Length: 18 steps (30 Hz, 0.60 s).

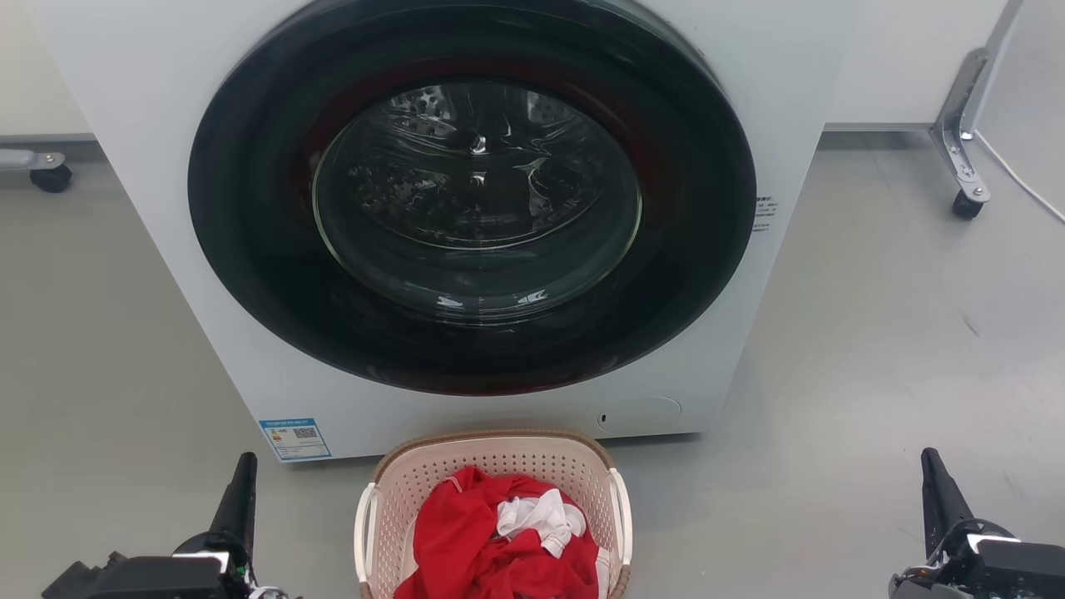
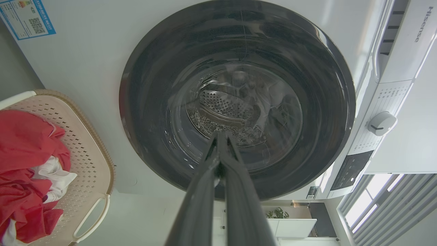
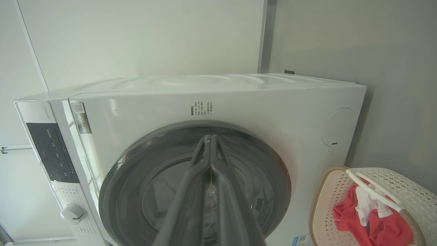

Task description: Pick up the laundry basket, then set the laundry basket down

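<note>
- The laundry basket (image 1: 499,456) sat at the bottom centre of the head view, on the floor just in front of the washing machine (image 1: 150,125), with a red garment (image 1: 466,541) and a white garment (image 1: 541,514) heaped inside.
- It looked light and fairly stiff. With thin perforated plastic and a soft load it should lift easily, though the walls might flex if squeezed.
- The best hold, I'd judge, was the white left handle (image 1: 364,532) and right handle (image 1: 622,520), one per gripper, to keep it level.
- The left gripper (image 1: 243,478) stood at lower left, fingers pressed together and empty, well apart from the basket.
- The right gripper (image 1: 933,474) stood at lower right, also closed on nothing, and farther off.
- In both wrist views the fingers pointed at the machine's door, with the basket off to the side.
</note>
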Motion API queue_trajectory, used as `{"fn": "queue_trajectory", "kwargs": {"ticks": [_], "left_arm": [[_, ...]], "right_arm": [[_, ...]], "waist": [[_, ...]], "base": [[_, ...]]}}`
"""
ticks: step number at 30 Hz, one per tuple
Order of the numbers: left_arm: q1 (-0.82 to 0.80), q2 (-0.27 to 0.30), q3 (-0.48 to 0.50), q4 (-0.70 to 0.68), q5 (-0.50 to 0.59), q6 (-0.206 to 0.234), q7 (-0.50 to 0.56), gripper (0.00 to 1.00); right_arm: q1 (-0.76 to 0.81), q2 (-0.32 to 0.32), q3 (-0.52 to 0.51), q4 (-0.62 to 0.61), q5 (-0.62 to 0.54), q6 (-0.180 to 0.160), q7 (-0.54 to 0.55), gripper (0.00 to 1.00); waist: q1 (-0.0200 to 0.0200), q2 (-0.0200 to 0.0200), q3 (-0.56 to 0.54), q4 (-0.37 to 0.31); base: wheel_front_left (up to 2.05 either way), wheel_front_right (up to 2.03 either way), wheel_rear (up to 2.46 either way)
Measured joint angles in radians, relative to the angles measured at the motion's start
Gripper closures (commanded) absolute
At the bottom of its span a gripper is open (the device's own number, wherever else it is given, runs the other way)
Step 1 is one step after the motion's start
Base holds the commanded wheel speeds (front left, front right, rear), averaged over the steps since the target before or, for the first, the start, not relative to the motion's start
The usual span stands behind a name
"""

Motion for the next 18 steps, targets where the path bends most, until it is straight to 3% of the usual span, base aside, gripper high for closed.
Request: {"fn": "queue_trajectory", "kwargs": {"ticks": [18], "left_arm": [[0.000,0.000,0.000,0.000,0.000,0.000,0.000,1.00]], "right_arm": [[0.000,0.000,0.000,0.000,0.000,0.000,0.000,1.00]], "waist": [[0.0000,0.0000,0.000,0.000]], "base": [[0.00,0.00,0.00]]}}
